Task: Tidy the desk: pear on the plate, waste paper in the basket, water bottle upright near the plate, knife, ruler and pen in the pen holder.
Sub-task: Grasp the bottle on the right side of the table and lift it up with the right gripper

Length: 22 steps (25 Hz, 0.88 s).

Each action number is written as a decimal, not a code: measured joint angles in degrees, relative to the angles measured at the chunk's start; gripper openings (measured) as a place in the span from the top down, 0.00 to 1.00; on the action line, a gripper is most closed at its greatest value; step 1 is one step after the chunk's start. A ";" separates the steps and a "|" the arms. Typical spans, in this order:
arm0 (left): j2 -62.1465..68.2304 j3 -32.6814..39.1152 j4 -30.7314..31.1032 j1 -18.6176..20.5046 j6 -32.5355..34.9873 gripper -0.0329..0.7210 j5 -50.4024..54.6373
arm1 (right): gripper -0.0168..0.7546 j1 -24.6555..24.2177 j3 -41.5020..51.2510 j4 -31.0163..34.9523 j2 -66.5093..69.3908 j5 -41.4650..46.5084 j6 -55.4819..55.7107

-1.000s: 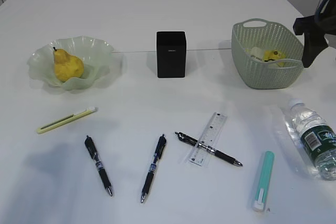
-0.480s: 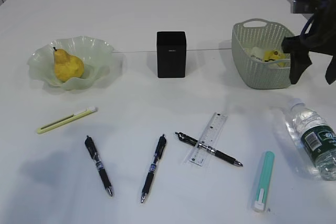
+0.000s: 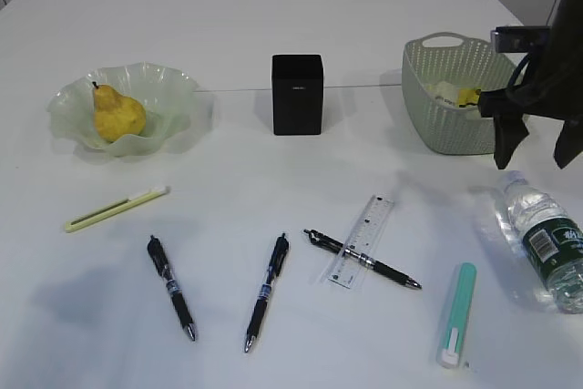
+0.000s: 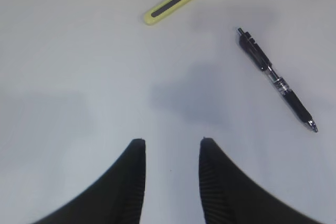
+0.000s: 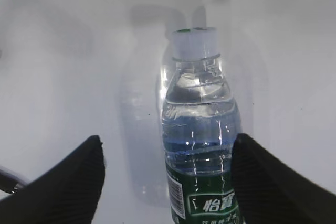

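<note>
Above the lying water bottle [image 5: 199, 145], right tool [image 5: 165, 177] wide, basket [image 3: 453, 114] behind, left tool [image 4: 170, 182] narrow, empty.

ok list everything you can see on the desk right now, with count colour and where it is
pear: 1, yellow, on the plate
plate: 1, pale green, far left
pen holder: 1, black, centre back
basket: 1, sage green, far right
waste paper: 1, yellow, in the basket
water bottle: 1, clear with green label, lying right
ruler: 1, clear, across a pen
pens: 3, black, front
knives: 2, yellow-green left, teal right
left gripper: empty
right gripper: open, fingers above bottle
</note>
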 joint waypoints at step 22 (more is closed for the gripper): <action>0.00 0.00 0.56 0.00 0.00 0.64 0.52 | 0.21 -0.55 0.00 -3.33 5.19 -0.17 -0.62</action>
